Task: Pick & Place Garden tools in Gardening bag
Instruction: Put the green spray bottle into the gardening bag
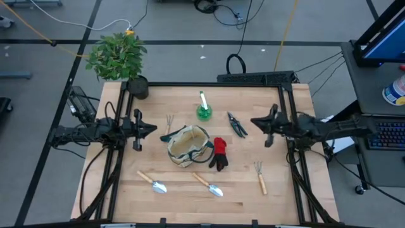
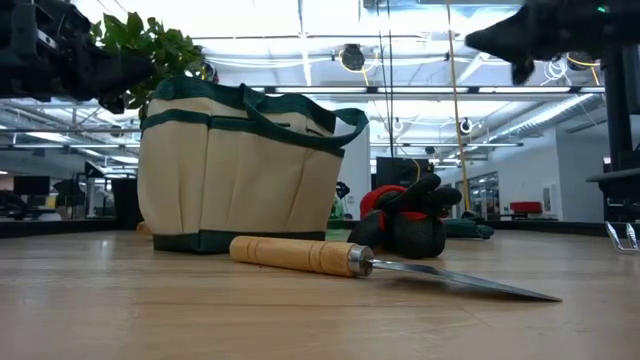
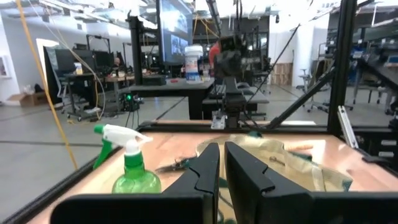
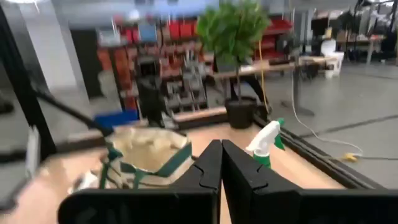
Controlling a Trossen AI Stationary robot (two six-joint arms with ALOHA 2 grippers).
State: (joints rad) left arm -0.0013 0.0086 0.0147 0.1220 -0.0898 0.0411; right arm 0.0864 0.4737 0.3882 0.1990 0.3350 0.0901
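The desk (image 1: 209,202) carries everything, with the gardening bag (image 1: 188,147) at its middle, mouth up and nothing yet visibly dropped in. The left pincer (image 1: 150,129) hangs over the desk's left edge, clenched and holding nothing; the right pincer (image 1: 255,121) mirrors it on the right, likewise clenched and empty. Red-and-black gloves (image 1: 219,153) touch the bag's right side. The green spray bottle (image 1: 203,109) stands behind the bag. The pruning shears (image 1: 237,124) lie just beside the right pincer, long axis running diagonally from back left to front right, probably that arm's nearest pick. Two trowels (image 1: 152,182) (image 1: 208,185) lie nearer the front edge.
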